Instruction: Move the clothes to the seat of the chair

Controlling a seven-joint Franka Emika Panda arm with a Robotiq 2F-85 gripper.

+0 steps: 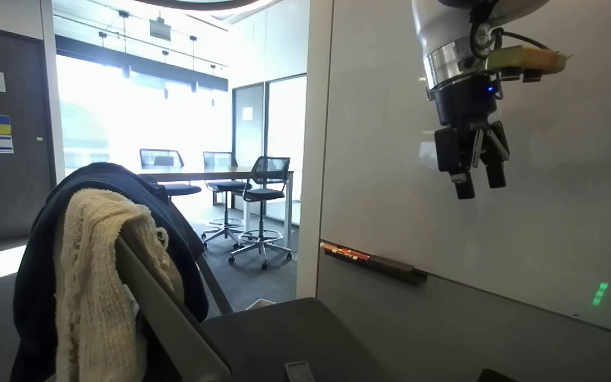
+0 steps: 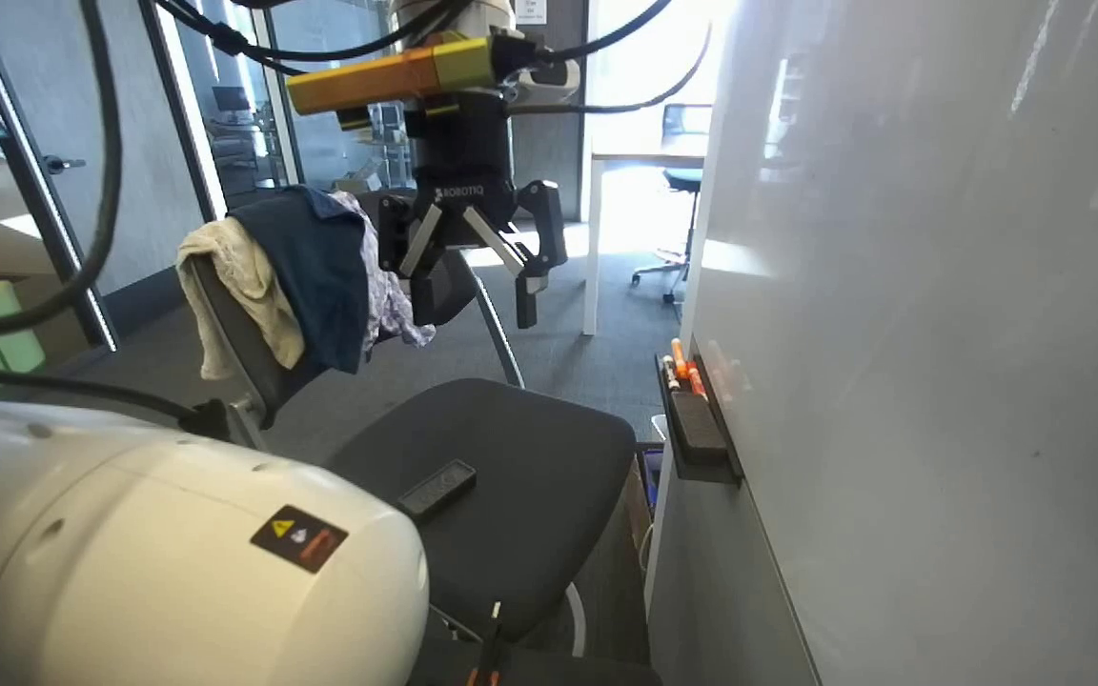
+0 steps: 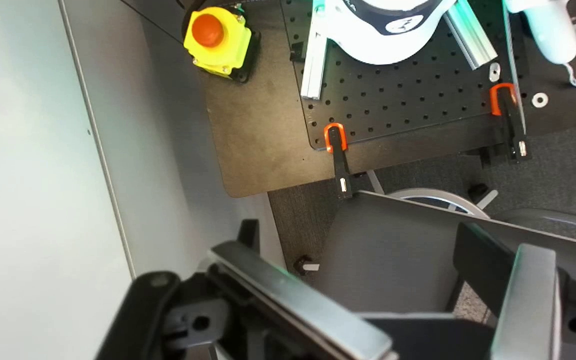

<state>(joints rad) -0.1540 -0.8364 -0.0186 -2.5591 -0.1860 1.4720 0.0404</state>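
- Your gripper (image 2: 475, 303) hangs pointing down at the upper middle of the frame in an exterior view; its fingers (image 2: 526, 307) are spread, with a gap between the tips.
- In an exterior view you also have it at the upper right, before the whiteboard (image 1: 496, 239) and well apart from the clothes (image 1: 96, 276) at the lower left.
- Those clothes are draped over the backrest (image 1: 165, 310) of the chair (image 2: 511, 410). You can pick out three pieces: from left to right, a cream knit garment (image 2: 244, 276), a navy garment (image 2: 311, 276) and a pale patterned garment (image 2: 387, 291).
- The seat (image 2: 530, 519) spreads across the lower middle of that frame, with a small dark rectangular object (image 2: 437, 488) lying on it.
- A white arm link (image 2: 177, 553) takes up the lower left; right of the middle, a tray (image 2: 709, 472) on the whiteboard holds markers (image 2: 679, 360) and an eraser (image 2: 699, 424).
- Your wrist view has the fingers apart at the bottom, a dark grey part of the chair between them, and above it a table (image 3: 263, 140) with orange-and-black clamps (image 3: 338, 157) at its edge and a yellow box with a red button (image 3: 218, 47).
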